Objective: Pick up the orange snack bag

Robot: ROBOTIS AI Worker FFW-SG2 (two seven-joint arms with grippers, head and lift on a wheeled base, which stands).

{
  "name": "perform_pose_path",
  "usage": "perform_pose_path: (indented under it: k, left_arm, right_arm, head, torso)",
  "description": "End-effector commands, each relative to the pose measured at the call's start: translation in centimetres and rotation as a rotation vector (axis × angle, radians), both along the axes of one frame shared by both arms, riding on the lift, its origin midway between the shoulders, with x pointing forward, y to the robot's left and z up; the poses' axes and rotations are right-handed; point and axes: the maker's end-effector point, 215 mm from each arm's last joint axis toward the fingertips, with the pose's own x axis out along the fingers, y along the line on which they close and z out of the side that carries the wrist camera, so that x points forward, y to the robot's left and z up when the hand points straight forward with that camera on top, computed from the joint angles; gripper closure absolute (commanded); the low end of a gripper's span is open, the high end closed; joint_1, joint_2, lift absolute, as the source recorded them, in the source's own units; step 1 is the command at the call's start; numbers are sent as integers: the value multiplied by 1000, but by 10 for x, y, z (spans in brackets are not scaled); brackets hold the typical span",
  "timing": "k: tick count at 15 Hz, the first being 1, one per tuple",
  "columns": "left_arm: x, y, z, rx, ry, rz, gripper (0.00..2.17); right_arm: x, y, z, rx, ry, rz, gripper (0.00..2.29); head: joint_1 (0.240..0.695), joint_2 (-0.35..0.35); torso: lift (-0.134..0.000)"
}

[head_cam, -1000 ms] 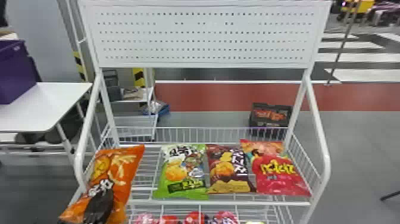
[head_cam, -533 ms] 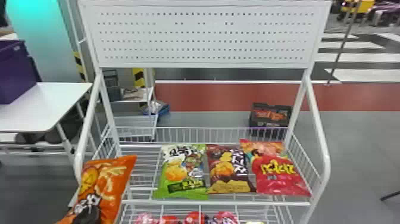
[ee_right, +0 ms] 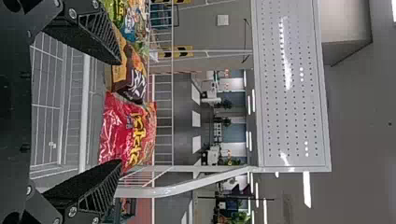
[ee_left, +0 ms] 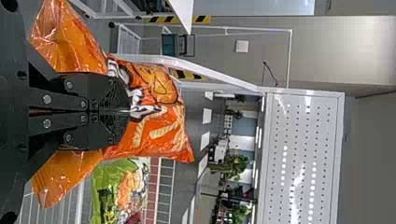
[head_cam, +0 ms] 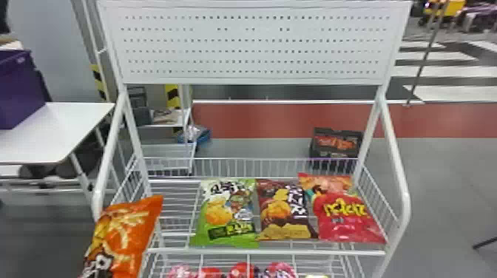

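White wire rack [head_cam: 273, 252] alongside, ease the glossy orange snack bag [head_cam: 124, 236] clear gently, black left gripper [ee_left: 126, 111] pinching it, black right gripper [ee_right: 120, 112] wide.

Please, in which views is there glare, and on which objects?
Left wrist view: bright streaks on the white perforated board, small highlights on the orange plastic snack bag; right wrist view: similar streaks on the board, highlights on the red plastic snack bag; head view: no such streaks there.
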Motion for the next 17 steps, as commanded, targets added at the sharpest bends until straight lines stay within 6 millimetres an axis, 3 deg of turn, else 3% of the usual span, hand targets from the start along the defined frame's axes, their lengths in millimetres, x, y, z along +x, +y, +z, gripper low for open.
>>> perform_pose_path:
  k: [1, 6, 17]
  left_arm:
    - [-9, 3, 6, -7, -21, 4, 1349]
    - [-20, 11, 12, -10, -43, 20, 1349]
    - [-31, 7, 20, -12, -67, 9, 1349]
  right_arm:
    - [0, 1, -1, 2, 1, 1, 144]
    - [0, 1, 0, 3, -2, 0, 144]
    - [-1, 1, 3, 5, -6, 4, 144]
  head:
    - [499, 0]
    - [499, 0]
    - [499, 0]
  torso:
    - [0]
    - [0]
    - [0]
